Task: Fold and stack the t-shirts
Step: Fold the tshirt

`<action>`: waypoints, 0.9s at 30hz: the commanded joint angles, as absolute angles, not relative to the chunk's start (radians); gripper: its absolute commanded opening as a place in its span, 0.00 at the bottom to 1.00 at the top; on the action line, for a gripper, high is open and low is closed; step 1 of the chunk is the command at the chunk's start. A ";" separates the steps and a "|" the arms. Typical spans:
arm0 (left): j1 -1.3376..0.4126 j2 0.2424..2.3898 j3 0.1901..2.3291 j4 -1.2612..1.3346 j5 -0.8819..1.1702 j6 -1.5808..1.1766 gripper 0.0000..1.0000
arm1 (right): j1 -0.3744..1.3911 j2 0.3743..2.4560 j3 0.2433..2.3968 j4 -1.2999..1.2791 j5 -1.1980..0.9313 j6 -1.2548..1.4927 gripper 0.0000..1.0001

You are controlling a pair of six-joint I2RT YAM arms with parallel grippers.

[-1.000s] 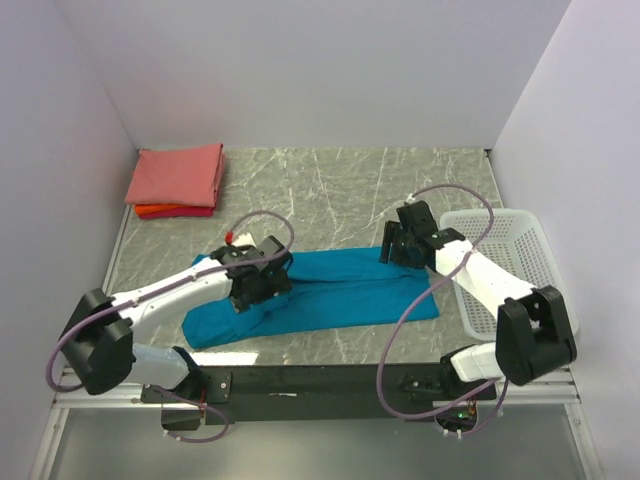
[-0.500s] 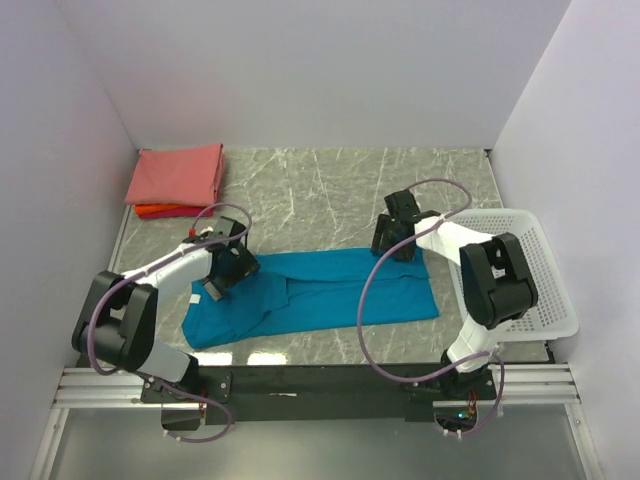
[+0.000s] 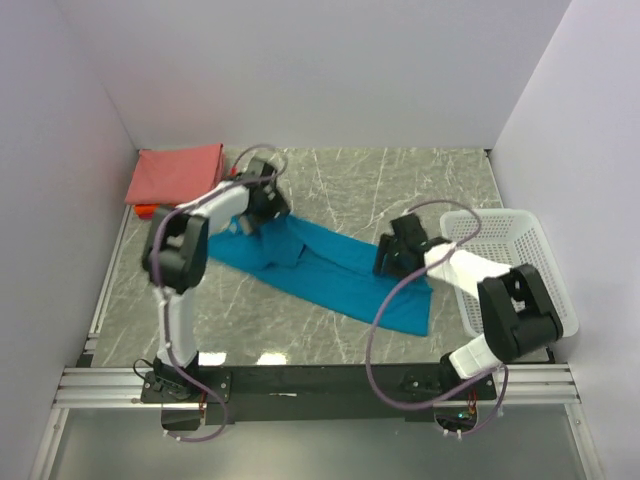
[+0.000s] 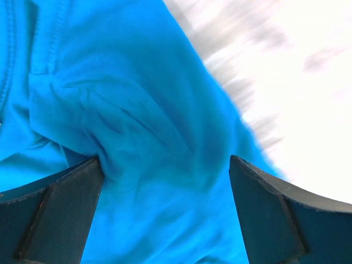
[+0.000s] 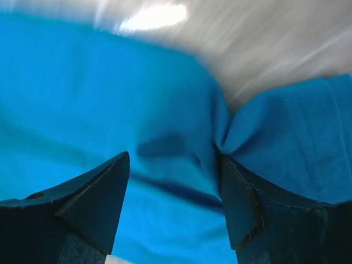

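The teal-blue t-shirt (image 3: 335, 278) lies as a long folded band, slanting from far left to near right on the marble table. My left gripper (image 3: 255, 208) is on its far-left end. In the left wrist view its fingers stand apart (image 4: 165, 181), tips down on teal cloth (image 4: 137, 99) that spans the gap and bunches at the left finger. My right gripper (image 3: 393, 258) is on the shirt near its right end, jaws apart (image 5: 175, 176), with cloth (image 5: 82, 99) between them and puckered at the right finger. The folded salmon-pink shirt (image 3: 178, 172) lies on the orange-red one (image 3: 150, 210) at the far left corner.
A white mesh basket (image 3: 520, 260) stands at the right edge, partly beneath my right arm. White walls close the left, back and right sides. Bare marble (image 3: 380, 180) shows behind the shirt. A black rail (image 3: 320, 382) runs along the near edge.
My left gripper has swung away toward the back, and the shirt's left end went with it. The shirt now lies slanted instead of level. The right gripper moved slightly nearer.
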State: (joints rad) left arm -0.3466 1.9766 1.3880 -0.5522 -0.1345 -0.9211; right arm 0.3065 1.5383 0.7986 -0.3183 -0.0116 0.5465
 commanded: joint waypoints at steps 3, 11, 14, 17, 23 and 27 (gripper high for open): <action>-0.385 2.451 2.062 -0.565 0.029 -0.640 0.99 | 0.650 1.461 0.635 -0.373 -0.173 0.698 0.72; -0.425 2.686 2.245 -0.307 0.313 -0.687 0.99 | 1.047 1.462 0.756 -0.374 -0.322 0.606 0.72; -0.442 2.729 2.371 -0.386 0.255 -0.703 0.99 | 1.055 1.462 0.787 -0.420 -0.301 0.583 0.73; -0.442 2.732 2.387 -0.403 0.161 -0.729 0.99 | 1.054 1.474 0.792 -0.426 -0.301 0.591 0.73; -0.428 2.684 2.358 -0.373 0.017 -0.753 0.99 | 1.054 1.415 0.801 -0.433 -0.261 0.606 0.73; -0.423 2.703 2.453 -0.386 -0.035 -0.756 0.99 | 1.052 1.338 0.816 -0.443 -0.196 0.607 0.73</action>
State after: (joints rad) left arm -0.4347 2.6766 2.3943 -0.3054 0.0776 -0.7494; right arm 1.0557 1.4281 0.7609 -0.4316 -0.2577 0.6090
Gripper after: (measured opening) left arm 0.994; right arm 0.729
